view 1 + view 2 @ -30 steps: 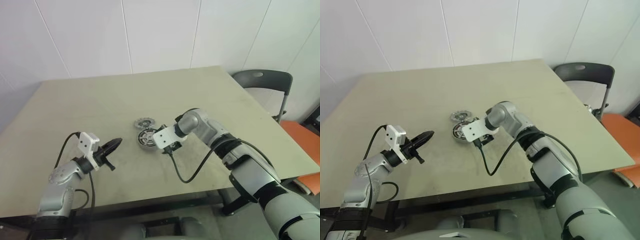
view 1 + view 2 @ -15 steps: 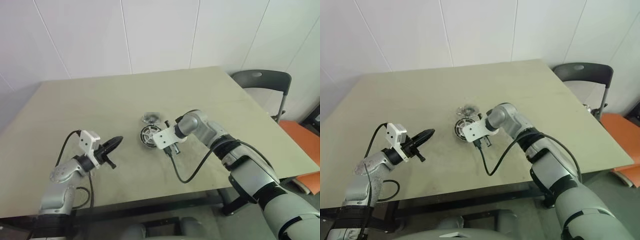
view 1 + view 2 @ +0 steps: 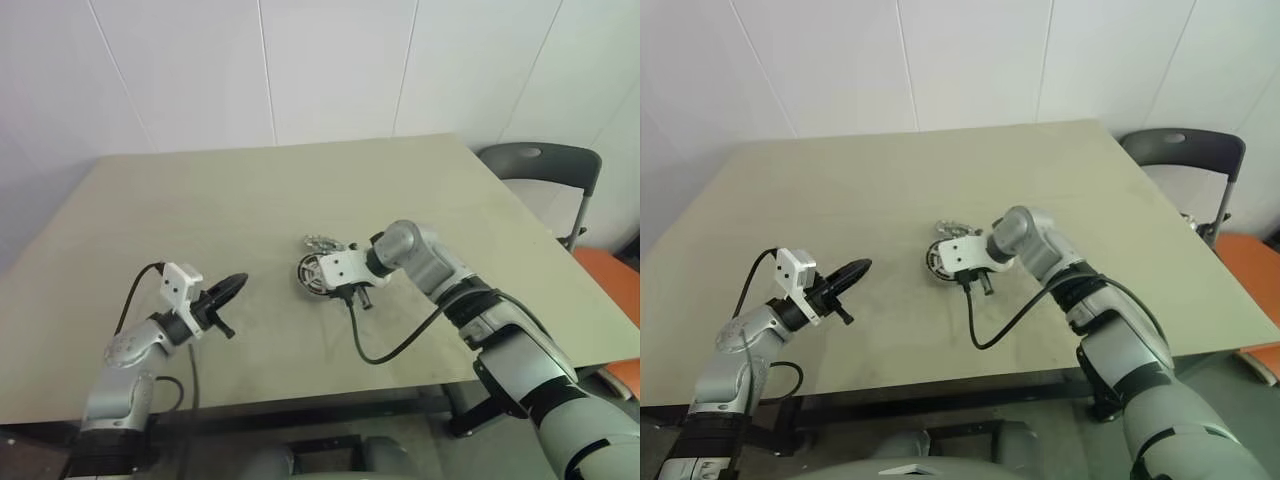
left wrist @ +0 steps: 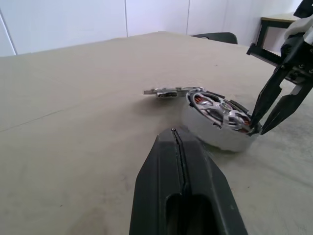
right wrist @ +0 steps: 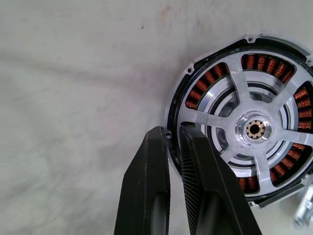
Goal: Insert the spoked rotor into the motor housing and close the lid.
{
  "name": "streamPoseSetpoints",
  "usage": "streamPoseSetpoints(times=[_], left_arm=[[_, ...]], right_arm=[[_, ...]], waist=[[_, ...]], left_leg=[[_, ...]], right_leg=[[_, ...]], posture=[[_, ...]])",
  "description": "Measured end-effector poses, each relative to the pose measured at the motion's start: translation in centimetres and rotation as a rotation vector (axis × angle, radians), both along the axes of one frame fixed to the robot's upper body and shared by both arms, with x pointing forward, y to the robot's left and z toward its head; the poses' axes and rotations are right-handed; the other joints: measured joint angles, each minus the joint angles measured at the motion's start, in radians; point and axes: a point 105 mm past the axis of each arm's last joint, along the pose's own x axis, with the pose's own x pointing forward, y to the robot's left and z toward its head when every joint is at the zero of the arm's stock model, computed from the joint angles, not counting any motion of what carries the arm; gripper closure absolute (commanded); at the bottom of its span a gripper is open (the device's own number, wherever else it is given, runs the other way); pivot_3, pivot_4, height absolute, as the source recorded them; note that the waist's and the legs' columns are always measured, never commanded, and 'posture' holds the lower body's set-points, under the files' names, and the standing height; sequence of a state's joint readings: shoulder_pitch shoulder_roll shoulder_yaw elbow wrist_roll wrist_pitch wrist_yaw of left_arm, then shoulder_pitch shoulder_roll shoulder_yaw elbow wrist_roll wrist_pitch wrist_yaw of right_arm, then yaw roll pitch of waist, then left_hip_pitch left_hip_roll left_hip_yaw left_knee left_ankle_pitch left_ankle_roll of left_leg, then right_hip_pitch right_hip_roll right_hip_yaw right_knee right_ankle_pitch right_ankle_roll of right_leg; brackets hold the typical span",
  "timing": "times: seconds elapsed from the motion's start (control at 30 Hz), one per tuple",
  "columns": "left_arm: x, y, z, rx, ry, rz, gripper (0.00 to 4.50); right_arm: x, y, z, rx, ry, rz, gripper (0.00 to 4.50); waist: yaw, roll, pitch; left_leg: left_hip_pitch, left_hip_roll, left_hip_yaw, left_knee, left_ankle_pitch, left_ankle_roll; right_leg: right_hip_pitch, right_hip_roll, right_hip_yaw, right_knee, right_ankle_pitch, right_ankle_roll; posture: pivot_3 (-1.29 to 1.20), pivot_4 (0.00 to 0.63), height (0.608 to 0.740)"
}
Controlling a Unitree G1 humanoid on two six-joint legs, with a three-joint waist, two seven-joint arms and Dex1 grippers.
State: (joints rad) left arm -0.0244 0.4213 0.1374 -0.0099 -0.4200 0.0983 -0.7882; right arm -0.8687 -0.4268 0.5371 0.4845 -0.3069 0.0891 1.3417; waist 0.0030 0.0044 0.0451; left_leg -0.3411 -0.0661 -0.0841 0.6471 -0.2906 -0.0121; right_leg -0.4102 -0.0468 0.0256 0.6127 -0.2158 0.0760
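Right gripper (image 5: 173, 147) has its fingers nearly shut, pinching the rim of the motor housing (image 5: 244, 129) near the middle of the worktop (image 3: 200, 220); one finger sits outside the rim, the other on top just inside it. In the left wrist view the housing looks tipped up on one side, resting on its near edge. A silver spoked piece sits inside over the copper windings; I can't tell for sure whether that is the spoked rotor. Lid (image 4: 164, 91) lies flat just beyond the housing, toward the far edge, close to it. Left gripper (image 4: 178, 147) hangs above the worktop near the front-left, fingers fully shut, holding nothing. Risks: the thin rim pinch could slip so the housing drops or skids; the tilt may leave the inner part unseated; the housing may knock the lid away; closing the lid on a tilted housing would probably jam it.
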Motion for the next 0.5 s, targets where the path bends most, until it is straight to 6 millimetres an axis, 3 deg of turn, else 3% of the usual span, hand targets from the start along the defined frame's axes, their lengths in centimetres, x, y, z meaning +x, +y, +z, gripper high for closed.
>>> streamPoseSetpoints(times=[0.27,0.5], left_arm=[[-0.5,0.3,-1.1,0.004,0.03,0.021,4.5],[-0.5,0.3,-1.0,0.003,0.024,0.023,4.5]], right_arm=[[-2.8,-2.4,0.8,-0.007,0.218,-0.197,4.42],[-5.3,-0.7,1.4,0.07,0.498,-0.423,4.42]], waist=[[0.025,0.0,0.0],[0.032,-0.001,0.0]], left_leg=[[0.0,0.0,0.0,0.001,0.0,0.0],[-0.001,0.001,0.0,0.0,0.0,0.0]], right_leg=[[0.0,0.0,-0.001,-0.001,-0.001,0.001],[-0.001,0.001,-0.001,0.0,-0.001,0.001]], posture=[[0.0,0.0,0.74],[0.0,0.0,0.74]])
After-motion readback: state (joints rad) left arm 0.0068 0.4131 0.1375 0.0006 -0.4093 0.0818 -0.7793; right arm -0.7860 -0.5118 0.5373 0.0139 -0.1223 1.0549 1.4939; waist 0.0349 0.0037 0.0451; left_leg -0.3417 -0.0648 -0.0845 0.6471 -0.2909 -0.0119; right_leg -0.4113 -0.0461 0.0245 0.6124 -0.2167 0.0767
